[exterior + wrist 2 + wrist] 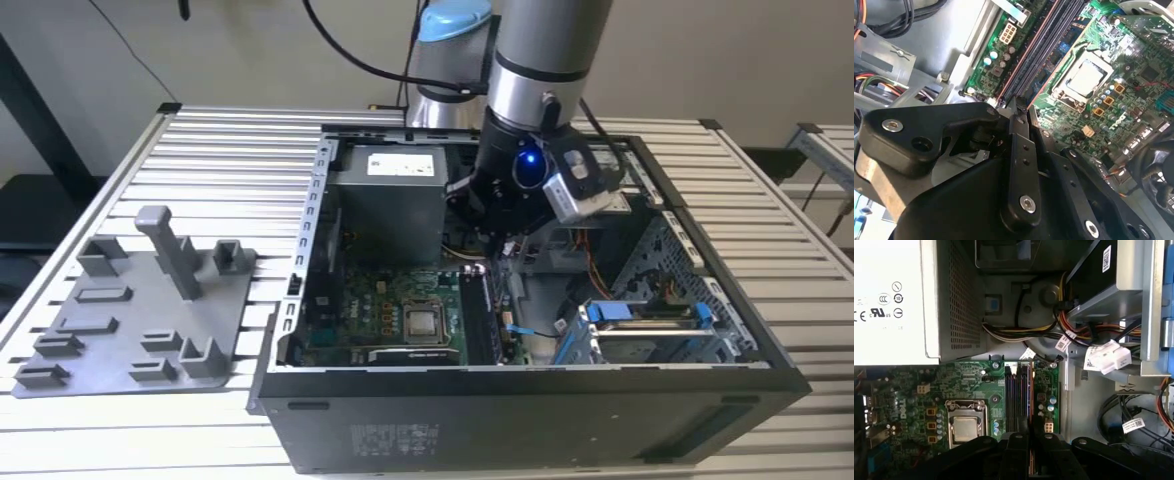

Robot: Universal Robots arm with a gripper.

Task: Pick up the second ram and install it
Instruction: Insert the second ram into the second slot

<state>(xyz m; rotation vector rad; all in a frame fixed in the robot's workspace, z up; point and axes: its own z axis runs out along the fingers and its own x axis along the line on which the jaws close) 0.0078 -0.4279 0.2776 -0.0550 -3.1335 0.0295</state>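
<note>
**Ram seating: second stick at the slots**

- Plate: grey, posts upright, on the table at the exterior view's left. Well apart from the work.
- Case: open-topped, centre of the table. A grey supply box sits at its far end.
- Board: green, flat on the case floor, with a socket near its middle.
- Ram: on edge in the slot bank just beside the socket, on the exterior view's right of it. It runs lengthwise under the arm.
- Gripper: lowered into the case, tips at the far end of the slots. The fingers are drawn together, apparently pinched on the ram's top edge. The contact itself is hidden beneath them, so the hold is likely rather than certain.
- Cage: blue-tabbed, with loose cables, at the exterior view's right. Clear of the arm.

Step in hand, as judged: pickup is done and insertion is under way. How deep the stick sits cannot be read.

Requirement, as judged: the push must go straight down along the slot, with the stick kept upright and both ends going down evenly.
</note>
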